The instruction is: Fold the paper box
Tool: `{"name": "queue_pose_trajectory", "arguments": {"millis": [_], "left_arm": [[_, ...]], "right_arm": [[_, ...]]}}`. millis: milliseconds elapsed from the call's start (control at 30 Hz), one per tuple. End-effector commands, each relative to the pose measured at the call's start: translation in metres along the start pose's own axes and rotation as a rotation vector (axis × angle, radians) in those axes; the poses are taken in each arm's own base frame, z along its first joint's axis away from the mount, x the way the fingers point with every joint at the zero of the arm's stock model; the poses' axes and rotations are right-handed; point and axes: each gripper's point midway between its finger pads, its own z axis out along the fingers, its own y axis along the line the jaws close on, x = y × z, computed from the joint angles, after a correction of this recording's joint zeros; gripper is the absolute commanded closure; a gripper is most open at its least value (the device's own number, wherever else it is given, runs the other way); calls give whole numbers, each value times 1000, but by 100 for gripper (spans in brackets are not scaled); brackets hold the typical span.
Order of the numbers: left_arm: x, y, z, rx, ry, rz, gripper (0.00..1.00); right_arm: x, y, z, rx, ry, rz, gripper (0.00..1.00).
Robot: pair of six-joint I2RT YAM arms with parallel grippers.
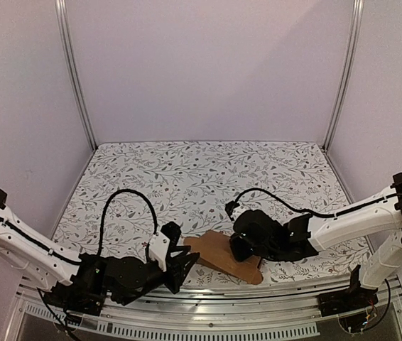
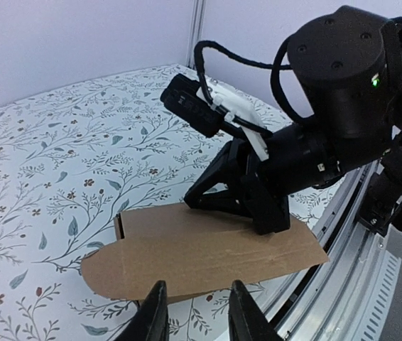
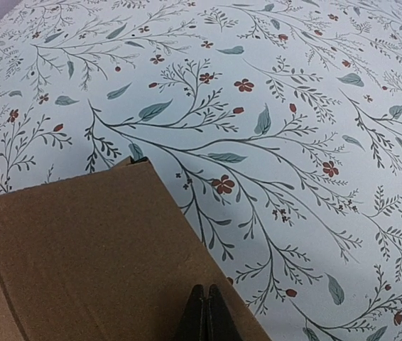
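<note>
The paper box (image 1: 219, 257) stands partly folded on the floral tabletop near the front edge, a brown cardboard sheet with a rounded flap end. In the left wrist view the paper box (image 2: 201, 252) stretches across just ahead of my left gripper (image 2: 196, 312). Its fingers (image 2: 155, 312) stand apart over the sheet's near edge, with nothing clamped between them. My right gripper (image 2: 270, 222) rests its tip on the far side of the sheet. The right wrist view shows the right gripper (image 3: 207, 312) shut, fingers together, over the paper box (image 3: 80, 256) close to its edge.
The metal rail of the table's front edge (image 2: 343, 284) runs right beside the box. Floral tabletop (image 1: 201, 177) extends behind the box to the white back wall. The left gripper (image 1: 187, 257) and right gripper (image 1: 241, 249) sit close on either side of the sheet.
</note>
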Motion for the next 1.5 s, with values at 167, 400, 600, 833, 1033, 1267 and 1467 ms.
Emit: {"name": "queue_pose_trajectory", "arguments": {"millis": [167,400,600,833,1033,1267,1467], "left_arm": [[-5,6,-6,-23,59,39,72],[-16,40,4,-107,89,-20,78],[-34,80,16,-56,107,-186,81],[-9,107,41,74,254,-392,86],[20,90,64,294,376,-570,97],[39,70,78,422,470,-660,100],[45,66,80,451,485,-681,100]], "right_arm": [[44,-6,12,124,114,-125,100],[28,-9,0,136,77,-137,100],[20,-5,-6,116,59,-133,100],[15,-5,-11,107,50,-127,100],[12,-4,-14,105,46,-128,100],[14,-6,-14,111,52,-129,100],[15,-7,-14,116,55,-129,100]]}}
